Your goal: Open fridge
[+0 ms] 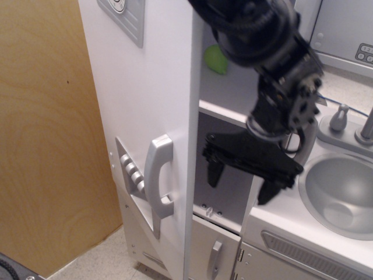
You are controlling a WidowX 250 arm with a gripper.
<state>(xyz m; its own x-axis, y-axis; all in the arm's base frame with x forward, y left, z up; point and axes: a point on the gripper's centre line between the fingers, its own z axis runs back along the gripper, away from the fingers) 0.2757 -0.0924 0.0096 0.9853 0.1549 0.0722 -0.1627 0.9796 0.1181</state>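
**Fridge door partly open, pincer spread in the opening**

Far left: tan plywood wall panel (46, 134), grain visible, running top to bottom. Speckled beige floor (102, 259) at bottom left.

Next: tall white toy fridge (148, 76), left-centre of view, door open and seen nearly edge-on w/ outer face turned toward the plywood. On that face: recessed grey dispenser panel (133, 175) w/ row of small buttons, and just beside it the vertical curved silver handle (158, 184). Up top, corner of a grey rectangular plate (125, 16) w/ a round dial, partly cut off by frame edge.

Inside, right of door edge: white shelf (233, 108) across the cavity, small lime-green rounded item (216, 58) sitting on it, too blurry to ID. Below the cavity, smaller lower door w/ short silver handle (214, 259), shut.

Centre-right: black robot arm coming down from top, black gripper (239, 179) hanging in front of the lower compartment, fingers well apart, nothing between them, not touching door or handle.

Right: white countertop w/ round grey sink basin (341, 195), silver tap knob (338, 118) behind it. Top right corner: grey keypad buttons (366, 53), partly cropped.
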